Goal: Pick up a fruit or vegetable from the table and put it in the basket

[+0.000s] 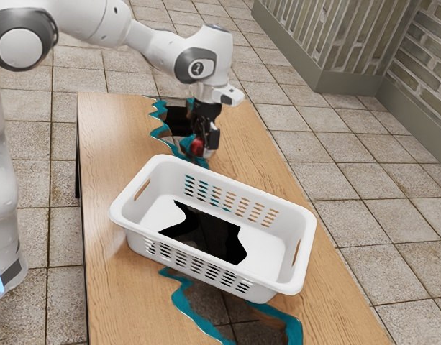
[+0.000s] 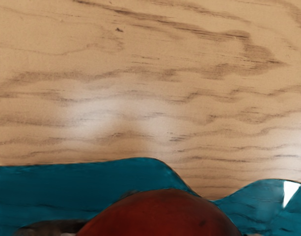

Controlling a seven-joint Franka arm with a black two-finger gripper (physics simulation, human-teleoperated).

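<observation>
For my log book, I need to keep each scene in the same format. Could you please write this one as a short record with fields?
item: rounded red fruit or vegetable, kind unclear
gripper: low over the table, at the item; grip unclear
basket: white, slotted sides, upright on the table
table surface: wood grain, wavy teal bands
task status: red item outside the basket, not yet placed
</observation>
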